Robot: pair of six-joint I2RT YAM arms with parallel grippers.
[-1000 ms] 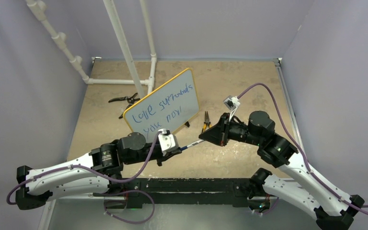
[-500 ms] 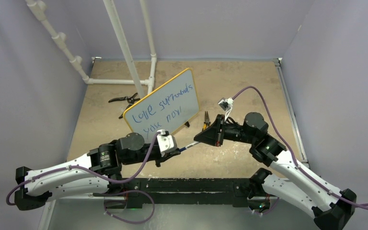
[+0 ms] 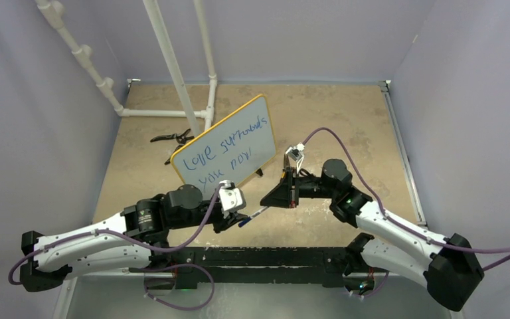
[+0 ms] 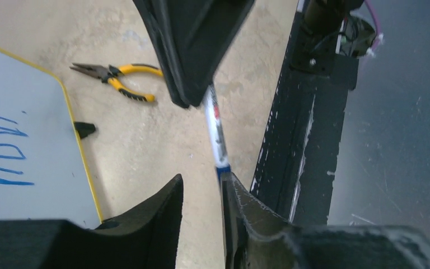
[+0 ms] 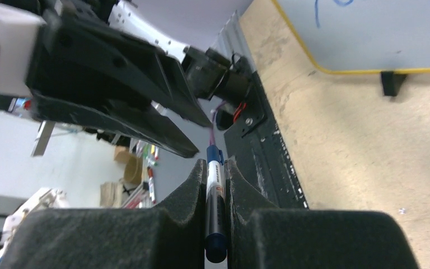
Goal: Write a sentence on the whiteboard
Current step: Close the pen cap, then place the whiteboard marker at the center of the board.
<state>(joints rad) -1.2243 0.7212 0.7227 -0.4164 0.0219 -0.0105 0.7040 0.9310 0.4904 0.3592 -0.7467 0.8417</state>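
Observation:
The whiteboard [image 3: 248, 110] stands tilted mid-table, yellow-framed, with the sentence [image 3: 228, 150] in blue cursive across two lines. In the left wrist view its corner [image 4: 28, 106] shows the word "now" [image 4: 3, 162]. A blue-capped white marker [image 3: 254, 216] hangs between the two arms near the front edge. My right gripper [image 3: 265, 201] is shut on its barrel [image 5: 215, 202]. My left gripper [image 4: 202, 178] is open, and the marker's blue cap [image 4: 221, 170] lies against the tip of one finger. The left gripper [image 3: 238, 218] sits just left of the marker.
Yellow-handled pliers [image 4: 117, 78] lie on the table right of the board, behind my right arm. Black pliers [image 3: 172, 138] lie left of the board. White pipes [image 3: 172, 66] rise at the back left. The black base rail [image 3: 265, 256] runs along the front edge.
My left gripper's jaws have parted off the marker's cap. The right arm has swung left and nearer with the marker, whose capped end has dropped towards the front.

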